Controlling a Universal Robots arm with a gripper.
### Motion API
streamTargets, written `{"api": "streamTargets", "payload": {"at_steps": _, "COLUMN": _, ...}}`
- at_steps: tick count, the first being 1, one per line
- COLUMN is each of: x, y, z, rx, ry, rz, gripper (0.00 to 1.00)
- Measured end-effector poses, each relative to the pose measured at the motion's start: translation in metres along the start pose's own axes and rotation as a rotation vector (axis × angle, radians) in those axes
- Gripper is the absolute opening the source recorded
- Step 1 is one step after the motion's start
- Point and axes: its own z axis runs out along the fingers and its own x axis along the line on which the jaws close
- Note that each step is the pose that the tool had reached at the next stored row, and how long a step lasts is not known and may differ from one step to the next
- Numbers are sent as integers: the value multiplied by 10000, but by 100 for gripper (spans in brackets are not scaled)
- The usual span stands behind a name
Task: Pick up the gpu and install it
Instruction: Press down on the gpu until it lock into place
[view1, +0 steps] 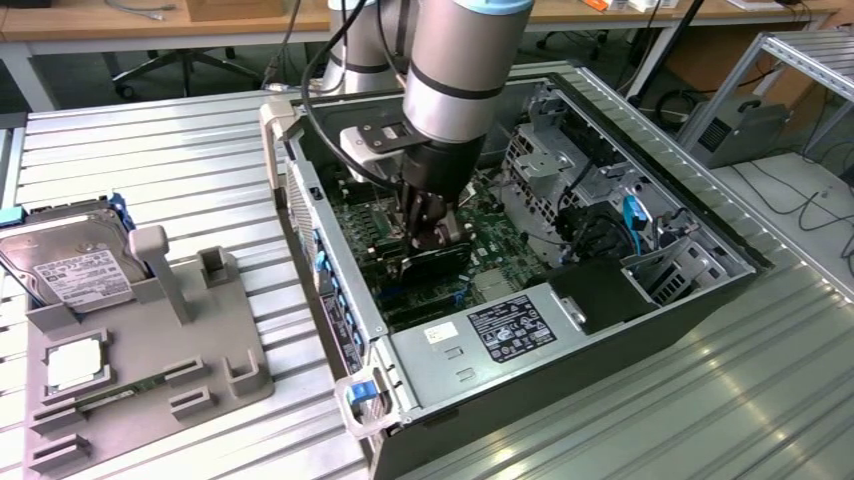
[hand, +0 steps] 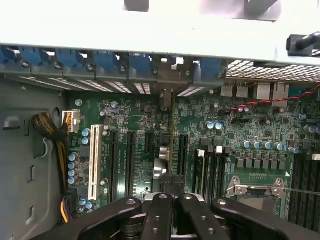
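The gpu (view1: 435, 262), a thin dark card, stands on edge low inside the open computer case (view1: 667, 300), over the green motherboard (view1: 501, 240) and its expansion slots. My gripper (view1: 430, 232) reaches down into the case and is shut on the card's upper edge. In the wrist view the gpu (hand: 171, 150) appears edge-on as a narrow strip running from my gripper (hand: 170, 197) to its metal end bracket (hand: 165, 92) at the case's rear slot openings. It lines up along a black slot (hand: 182, 155). How deep it sits in the slot I cannot tell.
Drive cage (view1: 561, 150) and power supply (view1: 514, 330) flank the motherboard inside the case. At the exterior view's left, a grey fixture (view1: 214, 350) carries a hard drive (view1: 74, 265), a processor (view1: 74, 365) and a green memory stick (view1: 127, 390). A white slot (hand: 93, 162) and cable bundle (hand: 47, 130) lie beside the card.
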Motion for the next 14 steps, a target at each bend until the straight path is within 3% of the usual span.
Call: {"api": "streamTargets", "payload": {"at_steps": 14, "x": 1, "y": 10, "z": 65, "rx": 2, "ry": 1, "rz": 0, "gripper": 11}}
